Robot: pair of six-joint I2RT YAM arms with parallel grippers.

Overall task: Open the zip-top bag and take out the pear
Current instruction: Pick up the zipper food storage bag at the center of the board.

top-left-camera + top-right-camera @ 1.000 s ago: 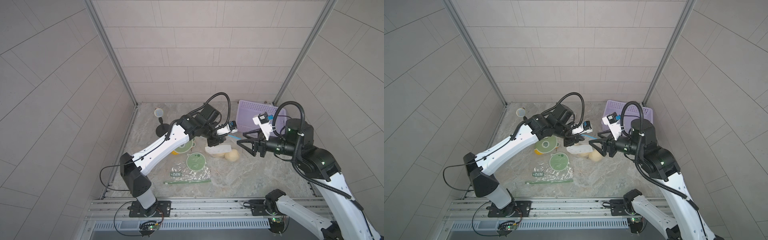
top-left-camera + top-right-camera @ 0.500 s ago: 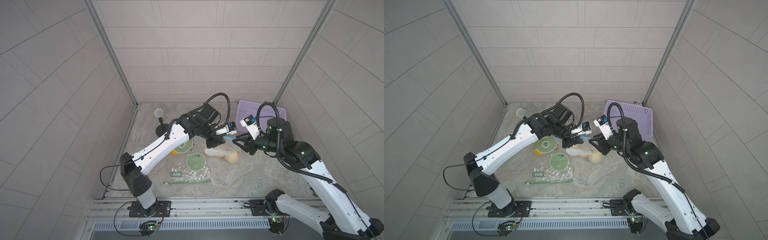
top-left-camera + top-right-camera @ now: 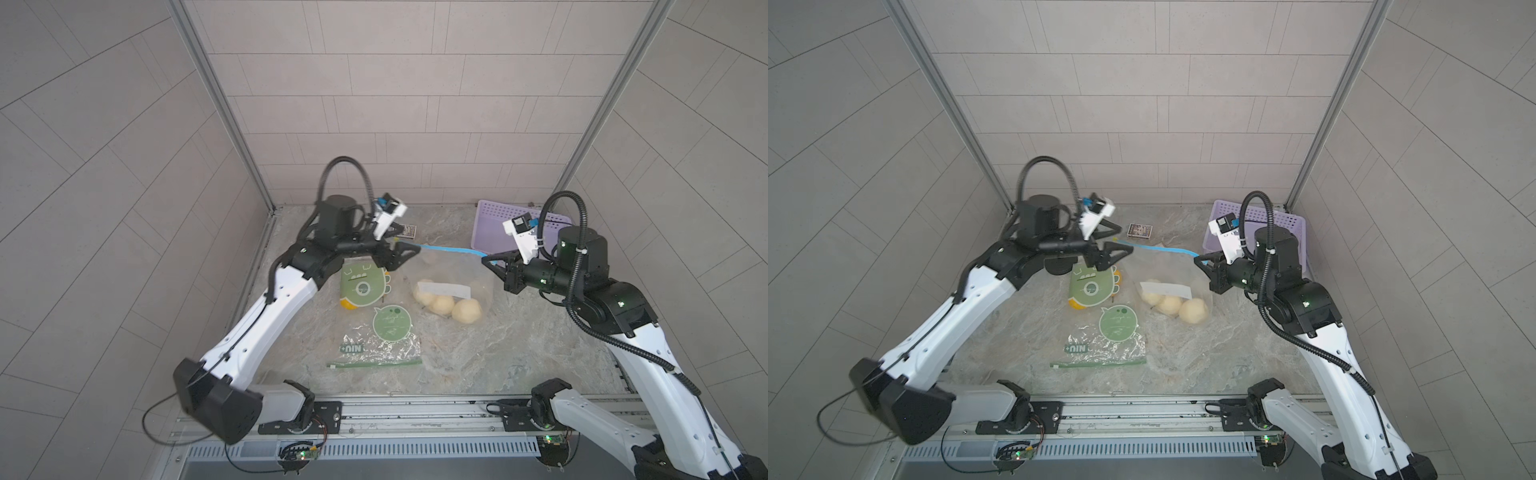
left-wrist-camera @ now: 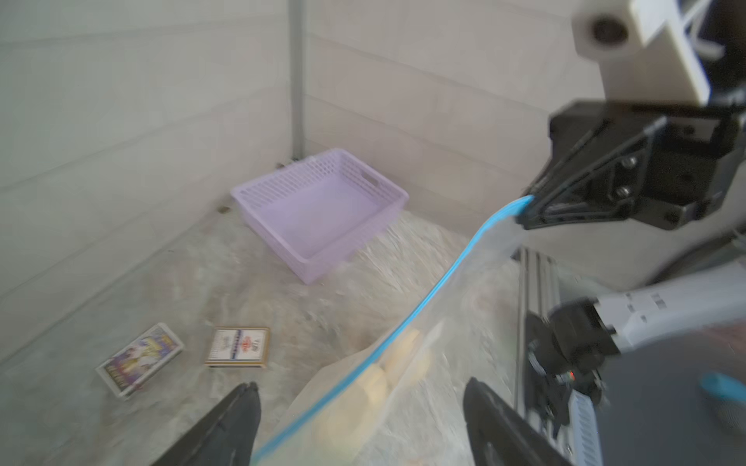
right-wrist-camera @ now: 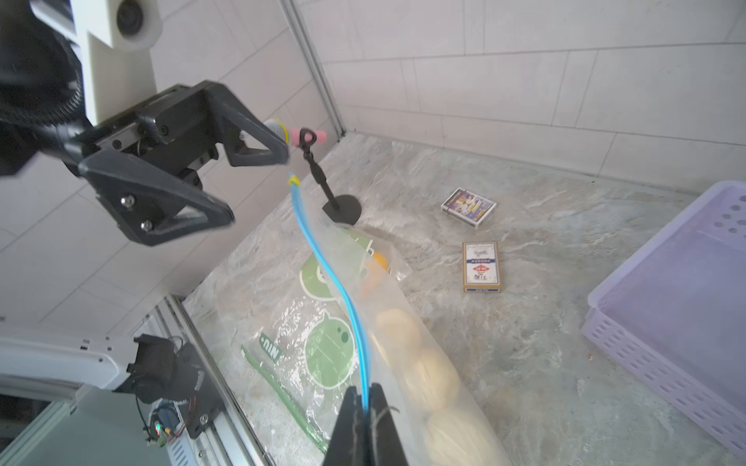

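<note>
Change: left pincer [image 3: 405,255] let go, now spread; right pincer [image 3: 487,261] newly clenched on zip-top bag [image 3: 478,277] blue strip [image 3: 453,249].
Print: green bag [image 3: 376,347] reads "NIU".

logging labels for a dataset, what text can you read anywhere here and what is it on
"NIU" with a plus sign: on the green-zip bag, upside down in both top views.
White label on the blue-zip bag: no writing readable.
Blue card box and colourful card box: print too small or blurred to read.
</note>
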